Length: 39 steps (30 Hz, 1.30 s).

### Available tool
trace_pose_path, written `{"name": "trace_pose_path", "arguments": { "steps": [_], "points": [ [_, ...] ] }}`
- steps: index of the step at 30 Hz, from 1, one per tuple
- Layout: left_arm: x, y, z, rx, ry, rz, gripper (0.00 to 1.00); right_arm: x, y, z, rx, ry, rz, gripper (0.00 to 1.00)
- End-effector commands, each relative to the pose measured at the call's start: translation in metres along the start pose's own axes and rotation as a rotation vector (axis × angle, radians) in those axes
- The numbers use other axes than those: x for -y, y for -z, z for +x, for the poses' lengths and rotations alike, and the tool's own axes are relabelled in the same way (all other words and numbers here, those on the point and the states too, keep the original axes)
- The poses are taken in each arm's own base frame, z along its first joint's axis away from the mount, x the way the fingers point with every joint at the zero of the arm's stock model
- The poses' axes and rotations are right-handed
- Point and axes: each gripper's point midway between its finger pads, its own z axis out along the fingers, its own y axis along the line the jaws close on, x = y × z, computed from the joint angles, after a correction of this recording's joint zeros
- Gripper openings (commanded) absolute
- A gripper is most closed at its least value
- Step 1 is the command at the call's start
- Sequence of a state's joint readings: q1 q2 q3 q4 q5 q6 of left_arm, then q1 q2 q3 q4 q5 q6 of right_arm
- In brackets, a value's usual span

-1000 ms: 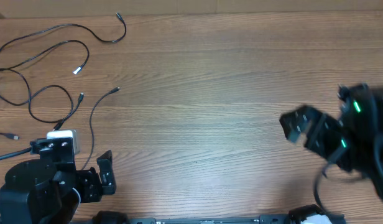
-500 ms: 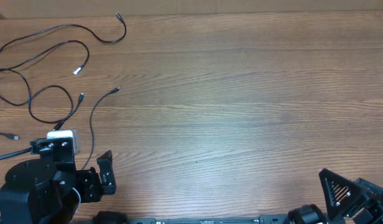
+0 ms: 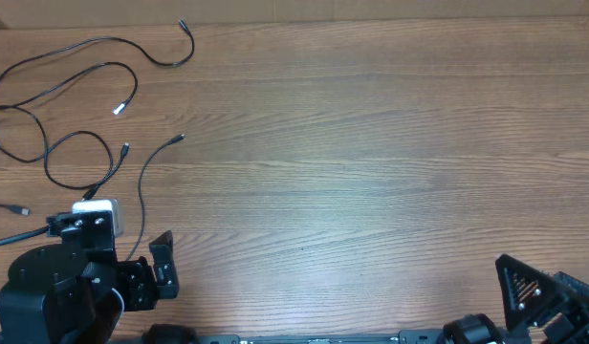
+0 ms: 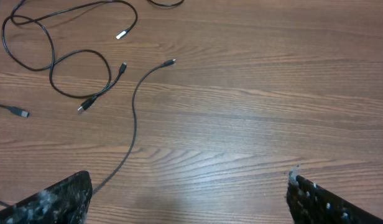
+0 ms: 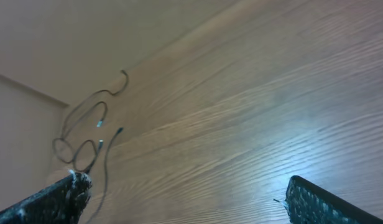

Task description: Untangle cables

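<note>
- The cables (image 4: 134, 124) lie in loose loops on the table (image 3: 371, 143), up at 10 o'clock in your overhead view. The silvery white tip (image 3: 119, 109) is on the bunch's 3 o'clock side.
- One long cord (image 3: 141, 172) trails from the bunch toward 6 o'clock and runs close by the left-hand finger (image 4: 61, 199) of your left gripper.
- Your left gripper (image 4: 188, 202) sits at 7 o'clock overhead, jaws spread wide and holding nothing. The loops lie at its 11 to 12 o'clock, apart from it.
- Your right gripper (image 5: 185, 199) is at 5 o'clock, jaws wide apart and empty. The cables are well apart from it, off at its 10 o'clock.
</note>
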State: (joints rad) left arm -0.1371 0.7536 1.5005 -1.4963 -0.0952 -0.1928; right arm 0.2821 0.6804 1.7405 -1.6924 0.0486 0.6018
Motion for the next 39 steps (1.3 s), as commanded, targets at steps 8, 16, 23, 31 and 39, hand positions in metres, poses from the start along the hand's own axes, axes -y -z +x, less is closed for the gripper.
{"name": "trace_pose_path", "arguments": {
  "steps": [8, 16, 23, 31, 39],
  "points": [
    [-0.002, 0.003, -0.004, 0.019, 0.019, -0.009, 0.99, 0.053, -0.037, 0.0, 0.105, -0.079, 0.275, 1.0],
    [-0.002, 0.003, -0.004, 0.018, 0.019, -0.009, 1.0, 0.065, -0.045, -0.013, 0.251, -0.09, 0.306, 1.0],
    [-0.002, 0.003, -0.004, 0.018, 0.019, -0.009, 1.0, 0.078, -0.101, -0.001, 0.276, -0.013, 0.25, 1.0],
    [-0.002, 0.003, -0.004, 0.018, 0.019, -0.009, 1.0, 0.076, -0.152, 0.008, 0.346, 0.065, 0.103, 1.0],
    [-0.002, 0.003, -0.004, 0.019, 0.019, -0.009, 0.99, 0.07, -0.166, 0.008, 0.359, 0.08, 0.041, 1.0]
  ]
}}
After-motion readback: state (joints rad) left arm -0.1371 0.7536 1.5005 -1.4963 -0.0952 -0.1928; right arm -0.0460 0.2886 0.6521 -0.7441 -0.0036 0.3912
